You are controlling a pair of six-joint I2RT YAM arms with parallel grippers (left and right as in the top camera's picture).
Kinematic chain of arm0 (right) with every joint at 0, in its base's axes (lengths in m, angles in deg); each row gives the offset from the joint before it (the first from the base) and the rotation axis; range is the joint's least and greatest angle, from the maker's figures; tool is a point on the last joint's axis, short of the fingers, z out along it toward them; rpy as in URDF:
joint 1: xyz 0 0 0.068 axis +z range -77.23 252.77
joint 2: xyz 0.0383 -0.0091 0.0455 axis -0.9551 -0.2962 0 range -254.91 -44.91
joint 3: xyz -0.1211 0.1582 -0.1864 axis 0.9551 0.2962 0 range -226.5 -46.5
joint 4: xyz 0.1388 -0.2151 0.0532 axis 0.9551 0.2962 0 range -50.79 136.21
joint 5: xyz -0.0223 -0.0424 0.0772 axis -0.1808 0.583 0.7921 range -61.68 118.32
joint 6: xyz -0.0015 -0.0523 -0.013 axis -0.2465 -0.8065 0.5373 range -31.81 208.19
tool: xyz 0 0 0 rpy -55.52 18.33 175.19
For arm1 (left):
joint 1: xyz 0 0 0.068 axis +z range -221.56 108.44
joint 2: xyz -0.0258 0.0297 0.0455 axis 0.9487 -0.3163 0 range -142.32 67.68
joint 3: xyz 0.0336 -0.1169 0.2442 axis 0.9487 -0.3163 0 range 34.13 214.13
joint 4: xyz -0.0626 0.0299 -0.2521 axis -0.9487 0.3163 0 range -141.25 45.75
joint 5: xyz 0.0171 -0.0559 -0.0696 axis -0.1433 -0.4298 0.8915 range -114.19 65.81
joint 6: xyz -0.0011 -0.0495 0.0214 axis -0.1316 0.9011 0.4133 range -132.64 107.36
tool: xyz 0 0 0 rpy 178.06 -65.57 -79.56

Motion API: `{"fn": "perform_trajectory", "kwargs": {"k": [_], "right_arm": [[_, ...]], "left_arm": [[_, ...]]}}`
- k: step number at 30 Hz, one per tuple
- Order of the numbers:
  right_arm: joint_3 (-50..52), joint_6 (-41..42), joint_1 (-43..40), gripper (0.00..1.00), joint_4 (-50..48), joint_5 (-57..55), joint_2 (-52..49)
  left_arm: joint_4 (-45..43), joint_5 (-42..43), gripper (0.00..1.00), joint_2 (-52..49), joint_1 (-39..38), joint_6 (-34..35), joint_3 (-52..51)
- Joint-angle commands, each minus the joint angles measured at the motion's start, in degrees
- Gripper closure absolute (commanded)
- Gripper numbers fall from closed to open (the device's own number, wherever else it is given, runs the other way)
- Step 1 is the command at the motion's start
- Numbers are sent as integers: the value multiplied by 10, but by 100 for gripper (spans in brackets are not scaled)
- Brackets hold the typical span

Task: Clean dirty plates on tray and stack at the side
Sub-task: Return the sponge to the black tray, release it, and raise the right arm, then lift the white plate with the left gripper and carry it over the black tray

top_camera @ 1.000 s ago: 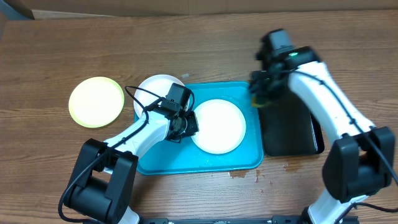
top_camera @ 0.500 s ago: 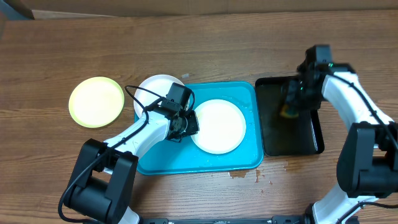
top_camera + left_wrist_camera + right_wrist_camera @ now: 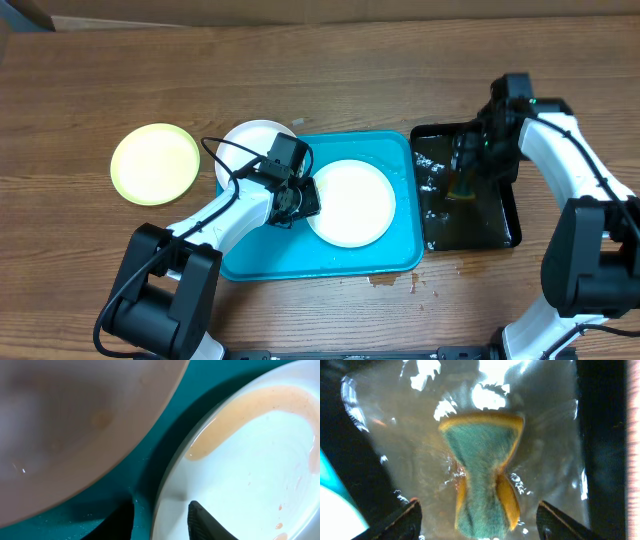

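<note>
The fingers (image 3: 400, 522) of the right gripper (image 3: 468, 165) stand spread wide over the black tray (image 3: 495, 225). A green-and-yellow sponge (image 3: 482, 475) lies loose between them in shallow water, touched by neither. Half a second ago that gripper held the sponge above the same tray, and a second ago the arm was further left, by the far right corner of the turquoise tray (image 3: 300, 255). White splash glints (image 3: 430, 170) now fleck the black tray's left side, which was dark before. The left gripper (image 3: 300, 197) has not shifted. Its fingertips (image 3: 202, 520) sit a little apart on either side of the left rim of the white plate (image 3: 350, 203), with bare tray showing between one tip and the rim. That plate lies in the middle of the turquoise tray, an orange-brown smear (image 3: 250, 410) curving along its inner edge. The second white plate (image 3: 245, 140) is at the tray's far left corner and the yellow-green-rimmed plate (image 3: 155, 163) is on the table (image 3: 300, 70) well to the left, both where they were. From overhead the sponge is mostly hidden under the right gripper. The left arm covers the second plate's near edge, but the plate plainly overlaps the tray rim. The left wrist view cuts its fingers off at the tips, and that second plate shows large at the upper left there.
</note>
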Motion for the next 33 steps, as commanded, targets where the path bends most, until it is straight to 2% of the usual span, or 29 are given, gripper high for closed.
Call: {"fn": "perform_trajectory", "kwargs": {"k": [1,4,8,10,12,13,17,21,29,33], "right_arm": [[-90,1,-21,11,35,3,3],[-134,2,-53,0,54,3,3],[-143,14,-101,0,73,3,3],[-141,14,-121,0,82,3,3],[-141,14,-136,0,77,3,3],[-140,14,-142,0,73,3,3],[-140,14,-154,0,70,3,3],[-140,14,-154,0,70,3,3],[-140,14,-154,0,70,3,3],[-140,14,-154,0,70,3,3]], "left_arm": [[6,-14,61,-9,0,-10,-9],[6,-16,62,-9,-7,-14,-9],[8,-15,63,-9,-19,-20,-9],[8,-15,72,-9,-25,-20,-9],[8,-16,92,-9,-26,-20,-9],[8,-16,96,-9,-26,-20,-9],[11,0,96,-9,-17,-26,-3],[75,9,96,-9,0,-68,45],[257,4,96,-9,24,-133,249],[300,-9,96,-9,20,-133,336]]}}
